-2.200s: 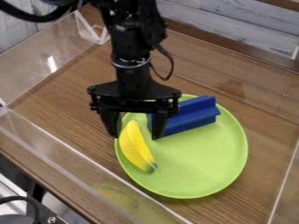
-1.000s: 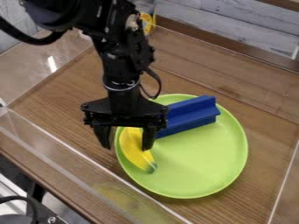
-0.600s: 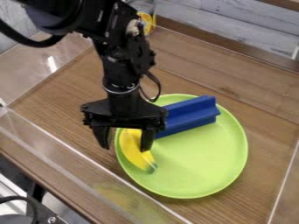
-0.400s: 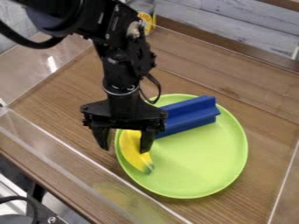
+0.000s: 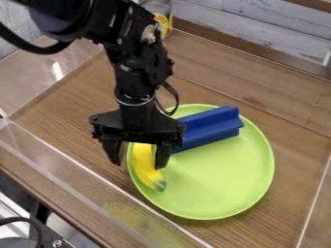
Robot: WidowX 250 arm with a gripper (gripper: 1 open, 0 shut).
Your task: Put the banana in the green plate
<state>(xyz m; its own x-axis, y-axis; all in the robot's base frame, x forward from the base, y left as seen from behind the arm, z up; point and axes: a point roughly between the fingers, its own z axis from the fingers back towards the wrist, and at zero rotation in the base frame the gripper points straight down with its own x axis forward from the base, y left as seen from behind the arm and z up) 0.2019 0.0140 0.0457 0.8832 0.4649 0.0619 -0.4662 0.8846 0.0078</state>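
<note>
On green plate (image 5: pixel 239 179): banana (image 5: pixel 147 170), between gripper (image 5: pixel 135 159) jaws, spread wide. Risk: lifting could snag and drag it off the rim.

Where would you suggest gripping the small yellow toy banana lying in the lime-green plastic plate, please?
Probably across the middle of the small yellow toy banana, from straight above: it lies flat in the lime-green plastic plate, its ends taper, and the open gripper already straddles it.

Wooden table (image 5: pixel 77 107) (brown grain) bears the green plate (image 5: pixel 239 194).

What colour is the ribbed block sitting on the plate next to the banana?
Blue. The block shows clearly in the camera view, on the green plate.
</note>
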